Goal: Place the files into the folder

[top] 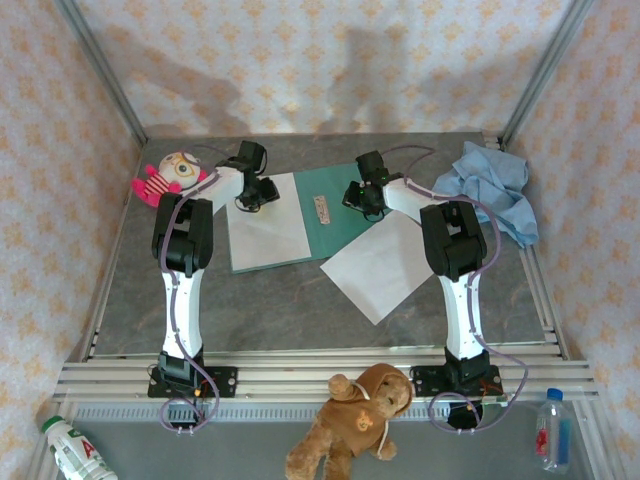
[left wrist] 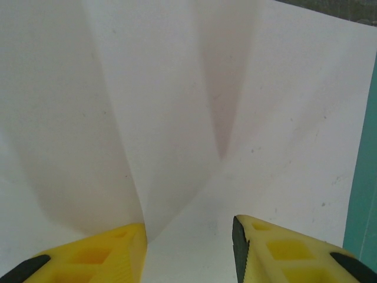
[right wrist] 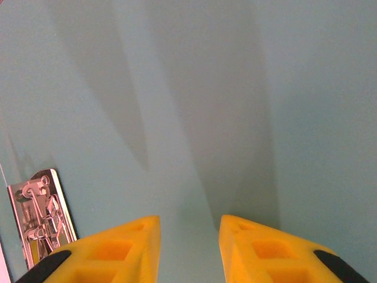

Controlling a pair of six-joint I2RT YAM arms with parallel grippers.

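Observation:
The teal-green folder (top: 335, 212) lies open on the grey table. One white file (top: 265, 228) rests on its left leaf. A second white file (top: 382, 263) lies askew on the table at the folder's lower right corner. My left gripper (top: 250, 196) hovers over the first sheet's far edge. In the left wrist view that sheet (left wrist: 177, 118) lies under the open left gripper (left wrist: 188, 229), with a strip of folder (left wrist: 365, 200) at the right. My right gripper (top: 360, 196) is over the right leaf (right wrist: 206, 88) and stands partly shut with nothing between its fingers.
A metal clip (right wrist: 41, 215) sits on the folder near the spine. A pink plush toy (top: 170, 175) lies at the back left and a light blue cloth (top: 492, 185) at the back right. A brown teddy bear (top: 355, 420) and two bottles (top: 75, 450) (top: 553, 430) lie at the near edge.

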